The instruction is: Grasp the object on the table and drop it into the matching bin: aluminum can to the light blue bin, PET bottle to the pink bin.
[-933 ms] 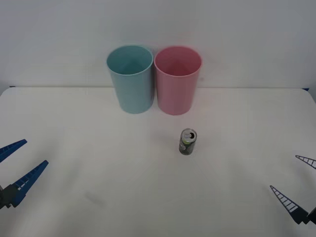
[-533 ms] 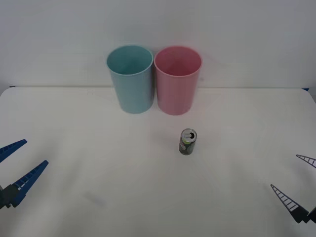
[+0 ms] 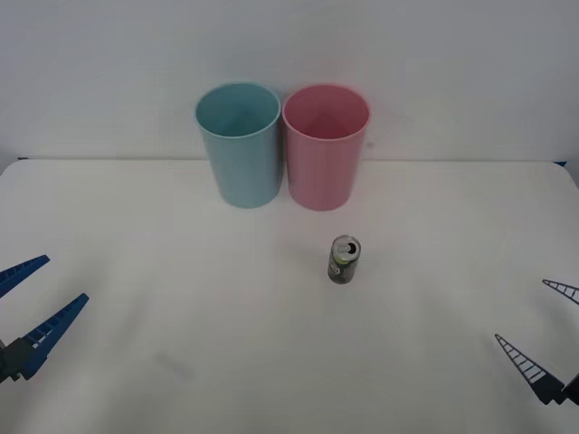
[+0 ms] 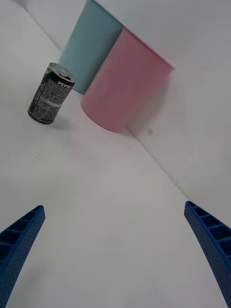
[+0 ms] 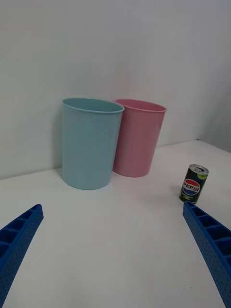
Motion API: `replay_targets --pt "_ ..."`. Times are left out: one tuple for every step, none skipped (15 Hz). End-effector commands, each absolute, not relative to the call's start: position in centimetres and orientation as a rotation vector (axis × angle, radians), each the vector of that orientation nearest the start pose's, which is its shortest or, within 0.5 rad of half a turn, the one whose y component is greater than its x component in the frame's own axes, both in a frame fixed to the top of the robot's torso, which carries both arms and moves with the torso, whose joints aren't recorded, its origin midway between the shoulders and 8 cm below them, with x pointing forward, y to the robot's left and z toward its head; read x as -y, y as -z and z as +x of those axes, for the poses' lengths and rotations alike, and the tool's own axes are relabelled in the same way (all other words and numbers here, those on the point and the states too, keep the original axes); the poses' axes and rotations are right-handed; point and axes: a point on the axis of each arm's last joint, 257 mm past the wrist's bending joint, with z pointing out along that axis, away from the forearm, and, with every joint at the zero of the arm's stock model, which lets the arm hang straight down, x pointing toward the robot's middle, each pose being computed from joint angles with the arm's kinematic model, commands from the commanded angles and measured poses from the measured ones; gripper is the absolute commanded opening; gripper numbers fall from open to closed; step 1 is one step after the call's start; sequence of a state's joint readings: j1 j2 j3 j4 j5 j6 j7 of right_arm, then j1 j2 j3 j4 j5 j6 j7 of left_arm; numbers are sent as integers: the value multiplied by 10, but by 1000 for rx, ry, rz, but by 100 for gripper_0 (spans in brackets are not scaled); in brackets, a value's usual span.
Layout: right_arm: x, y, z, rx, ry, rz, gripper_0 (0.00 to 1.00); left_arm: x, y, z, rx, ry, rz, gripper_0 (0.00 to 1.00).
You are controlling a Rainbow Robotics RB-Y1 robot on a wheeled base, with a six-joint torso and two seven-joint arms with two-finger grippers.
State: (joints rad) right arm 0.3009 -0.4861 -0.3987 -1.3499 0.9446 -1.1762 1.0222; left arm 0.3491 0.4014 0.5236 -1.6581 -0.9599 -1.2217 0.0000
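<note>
I see the aluminum can (image 3: 344, 259) upright on the table (image 3: 181, 271), just in front of the pink bin (image 3: 326, 147). Left gripper (image 3: 32, 303) & right gripper (image 3: 543, 330) both spread wide, well apart from can.

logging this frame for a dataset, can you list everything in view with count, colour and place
Pepsi can: 1, dark with green and white marks and a silver top, upright on the table, in front of the pink bin and apart from it
light blue bin: 1, pale teal blue, at the far side of the table, left of the pink bin, close beside it
pink bin: 1, pink, at the far side of the table
table: 1, white, carries all three
left claw: 1, blue ribbed fingers, open, low at the near left edge
right claw: 1, blue ribbed fingers, open, low at the near right edge
</note>
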Motion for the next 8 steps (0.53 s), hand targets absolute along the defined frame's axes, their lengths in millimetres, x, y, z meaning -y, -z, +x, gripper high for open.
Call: replay_targets --pt "359 262 351 -1279 106 -1016 100 -330 169 342 -1441 567 465 100" --pt "358 262 351 -1293 84 -999 100 -330 169 342 -1441 567 465 100" --pt "359 262 351 -1320 45 -964 100 -330 169 342 -1441 567 465 100" --pt "358 261 351 -1341 3 -932 100 -330 169 342 -1441 567 465 100" --pt "357 260 351 -1358 -38 -899 100 -330 169 342 -1441 567 465 100" --pt "356 259 351 -1374 -79 -871 100 -330 169 342 -1441 567 465 100" --pt "355 255 351 -1384 -121 -840 100 -330 169 342 -1441 567 465 100" --pt "353 249 351 -1393 -182 -798 100 -330 169 342 -1441 567 465 100"
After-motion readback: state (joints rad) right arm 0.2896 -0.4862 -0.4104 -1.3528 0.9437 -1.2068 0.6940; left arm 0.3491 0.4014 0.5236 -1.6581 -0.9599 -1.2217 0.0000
